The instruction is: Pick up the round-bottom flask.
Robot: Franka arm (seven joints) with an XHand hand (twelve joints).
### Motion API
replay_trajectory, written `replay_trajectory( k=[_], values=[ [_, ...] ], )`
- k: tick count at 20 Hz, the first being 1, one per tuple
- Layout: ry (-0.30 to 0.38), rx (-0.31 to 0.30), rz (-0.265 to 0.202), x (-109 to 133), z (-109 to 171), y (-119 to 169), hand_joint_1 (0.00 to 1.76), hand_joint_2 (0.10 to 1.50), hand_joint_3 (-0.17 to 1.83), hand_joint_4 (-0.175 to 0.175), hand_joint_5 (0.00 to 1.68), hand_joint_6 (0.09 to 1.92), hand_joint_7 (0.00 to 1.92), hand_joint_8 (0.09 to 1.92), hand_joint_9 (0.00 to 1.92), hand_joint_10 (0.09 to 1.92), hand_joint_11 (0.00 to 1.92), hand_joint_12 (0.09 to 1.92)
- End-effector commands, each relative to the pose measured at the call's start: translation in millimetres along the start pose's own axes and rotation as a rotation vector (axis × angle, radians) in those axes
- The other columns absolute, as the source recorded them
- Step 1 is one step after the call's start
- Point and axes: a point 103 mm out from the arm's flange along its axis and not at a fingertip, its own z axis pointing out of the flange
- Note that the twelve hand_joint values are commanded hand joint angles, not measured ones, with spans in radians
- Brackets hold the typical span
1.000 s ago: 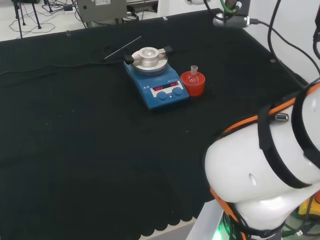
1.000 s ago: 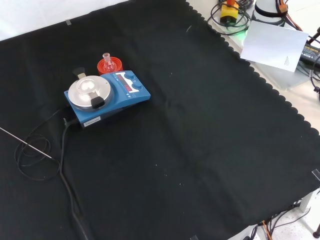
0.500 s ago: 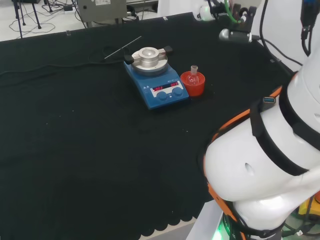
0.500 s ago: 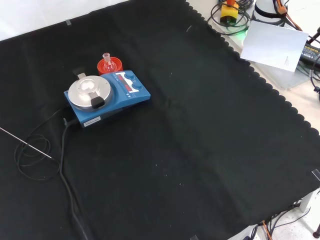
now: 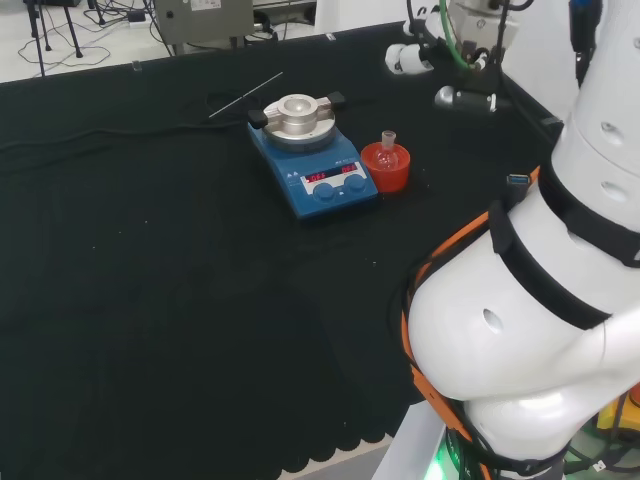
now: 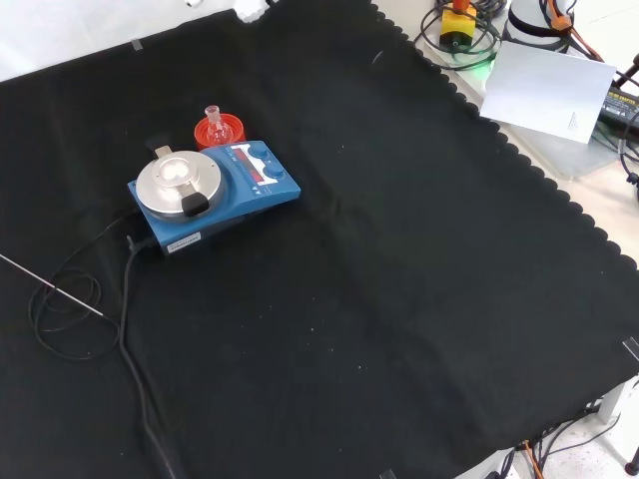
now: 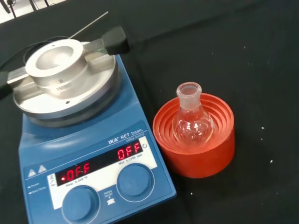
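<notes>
A small clear round-bottom flask (image 5: 388, 150) stands upright in a red ribbed ring stand (image 5: 386, 170), just right of a blue hotplate (image 5: 315, 165) in the head view. The front view has the flask (image 6: 213, 117) in its stand (image 6: 221, 131) behind the hotplate (image 6: 215, 185). Up close in the wrist view, the flask (image 7: 191, 122) looks empty, its neck open, seated in the stand (image 7: 196, 142). A white part of my hand (image 5: 405, 57) hangs above the cloth, well apart from the flask, beyond and to its right in the head view. A bit of the hand (image 6: 247, 8) pokes in at the front view's top edge.
The hotplate (image 7: 79, 140) carries a round metal block. A thin metal rod (image 6: 50, 284) and a black cable (image 6: 130, 329) lie on the cloth to its left in the front view. My arm's white links (image 5: 530, 300) stand large at the head view's right.
The arm has swung round, and the hand has come lower and nearer the flask in the head view. It now pokes in at the front view's top edge. Flask and hotplate have not moved.
</notes>
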Motion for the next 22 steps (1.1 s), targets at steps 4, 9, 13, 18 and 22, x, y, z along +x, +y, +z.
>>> replay_trajectory(
  k=[4, 9, 13, 18, 22],
  values=[
    [0.037, -0.04, 0.029, -9.7, 33.6, 32.0, 0.61, 1.06, 0.18, -0.053, 0.4, 0.09, 0.1, 0.53, 0.21, 0.71, 0.0, 1.08],
    [0.05, -0.03, 0.041, -9.4, 57.4, 44.8, 0.74, 0.87, 0.44, -0.061, 0.46, 0.09, 0.12, 0.58, 0.25, 0.72, 0.0, 1.14],
    [0.051, -0.01, 0.051, -9.1, 76.5, 53.8, 0.77, 0.8, 0.55, -0.064, 0.48, 0.09, 0.13, 0.59, 0.27, 0.72, 0.0, 1.17],
    [0.065, 0.009, 0.06, -10.9, 92.3, 63.0, 0.78, 0.77, 0.58, -0.065, 0.49, 0.09, 0.13, 0.6, 0.28, 0.73, 0.0, 1.19],
    [0.09, 0.011, 0.068, -12.9, 104.1, 69.1, 0.78, 0.76, 0.59, -0.066, 0.49, 0.09, 0.14, 0.6, 0.28, 0.73, 0.0, 1.2]
  ],
)
